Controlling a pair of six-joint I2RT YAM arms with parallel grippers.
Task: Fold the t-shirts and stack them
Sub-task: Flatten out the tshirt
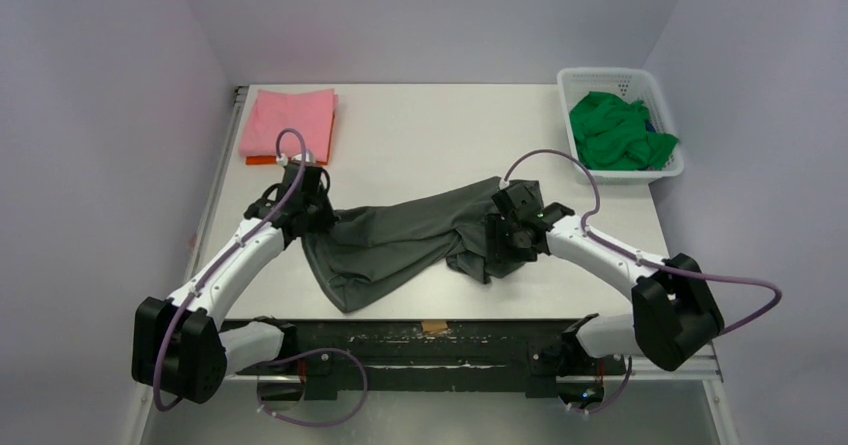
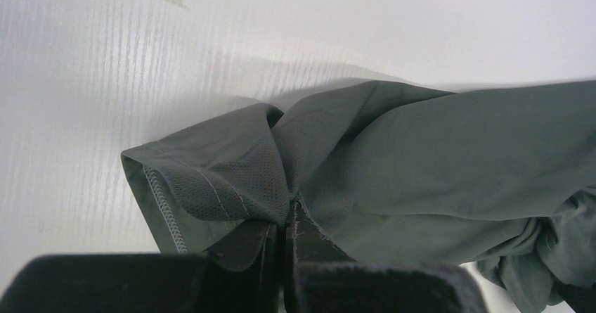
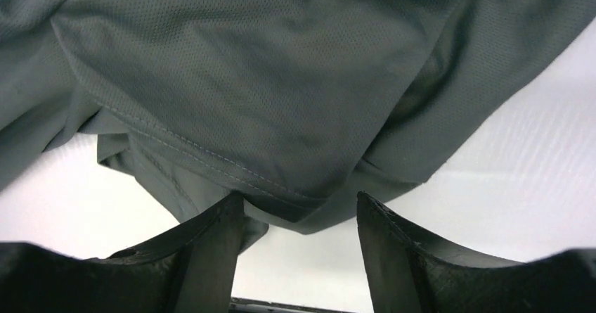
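A dark charcoal-grey t-shirt (image 1: 400,240) lies twisted and stretched across the middle of the table. My left gripper (image 1: 312,217) is shut on its left end; in the left wrist view the closed gripper (image 2: 289,211) pinches a bunched fold of the grey cloth (image 2: 422,158). My right gripper (image 1: 497,243) stands open at the shirt's right end. The right wrist view shows its gripper (image 3: 301,204) with jaws spread apart just under a hanging hem of the grey t-shirt (image 3: 267,102), nothing pinched between them. A folded pink t-shirt (image 1: 289,120) lies at the back left on an orange one (image 1: 260,160).
A white lattice basket (image 1: 675,170) at the back right holds a crumpled bright green t-shirt (image 1: 618,130). A small tan tape patch (image 1: 433,326) marks the table's near edge. The purple cables (image 1: 560,160) arch over both arms.
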